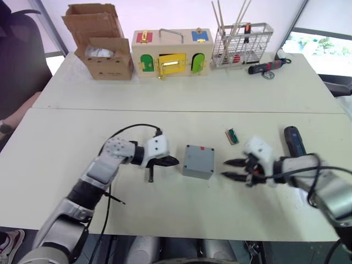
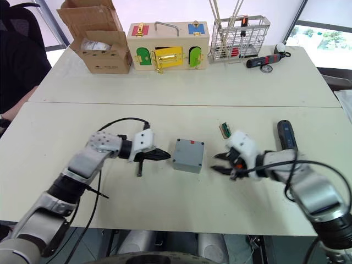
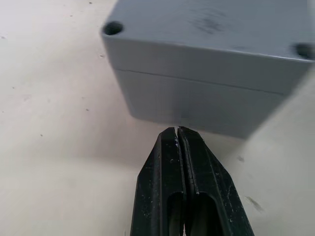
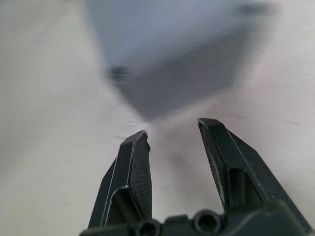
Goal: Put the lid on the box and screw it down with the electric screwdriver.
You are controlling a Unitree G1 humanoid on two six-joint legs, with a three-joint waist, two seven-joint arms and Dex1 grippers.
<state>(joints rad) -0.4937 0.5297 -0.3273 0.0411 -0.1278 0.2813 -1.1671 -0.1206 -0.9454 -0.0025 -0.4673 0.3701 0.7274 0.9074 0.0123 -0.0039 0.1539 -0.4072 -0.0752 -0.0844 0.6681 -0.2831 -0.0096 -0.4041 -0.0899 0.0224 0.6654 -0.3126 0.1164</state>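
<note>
The grey box (image 1: pixel 198 165) stands in the middle of the near table with a small red mark on its far edge. The lid (image 3: pixel 206 24) sits on top of it, with a seam between them and screw holes at its corners. My left gripper (image 1: pixel 174 161) is shut and empty, its tip just short of the box's left wall (image 3: pixel 197 103). To the right of the box my right gripper (image 1: pixel 226 169) is open, pointing at it with a small gap. Behind my right forearm the dark electric screwdriver (image 1: pixel 294 141) lies on the table.
A small green part (image 1: pixel 232 136) lies behind the right gripper. On the far table stand a cardboard box (image 1: pixel 104 52), a wooden box with coloured doors (image 1: pixel 170 55), a wire basket (image 1: pixel 242 44) and a black-and-red hand tool (image 1: pixel 268 66).
</note>
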